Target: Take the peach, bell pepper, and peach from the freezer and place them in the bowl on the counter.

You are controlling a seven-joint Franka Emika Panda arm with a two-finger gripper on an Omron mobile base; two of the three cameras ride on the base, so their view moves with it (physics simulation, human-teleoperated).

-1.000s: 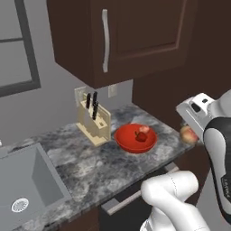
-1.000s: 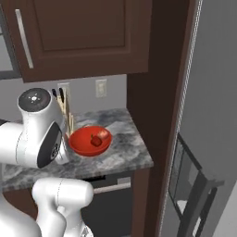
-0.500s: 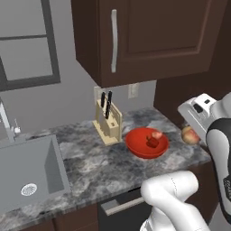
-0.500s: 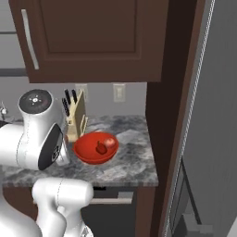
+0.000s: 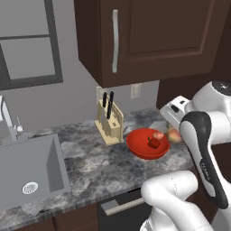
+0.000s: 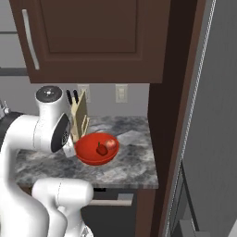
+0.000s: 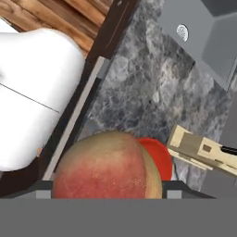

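My gripper (image 7: 109, 192) is shut on a pinkish-orange peach (image 7: 107, 166), which bulges between the two finger tips. In the left base view this held peach (image 5: 173, 134) hangs just right of the red bowl (image 5: 135, 146), above the counter (image 5: 99, 167). The bowl (image 6: 83, 150) holds a deep-red bell pepper (image 5: 154, 142) and another peach (image 5: 158, 135), lying side by side. From the right side the bell pepper (image 6: 101, 149) lies left of that peach (image 6: 111, 144). The freezer's dark-grey body (image 6: 210, 139) fills the right edge.
A wooden knife block (image 5: 109, 124) stands just behind the bowl to its left. A grey sink (image 5: 27, 167) with a faucet takes the counter's left end. Dark upper cabinets (image 5: 153, 36) hang overhead. A black dishwasher front (image 5: 122, 205) sits below the counter edge.
The base has driven, so both base views have shifted and the sink has come further into sight. The peach stays in my gripper beside the bowl.
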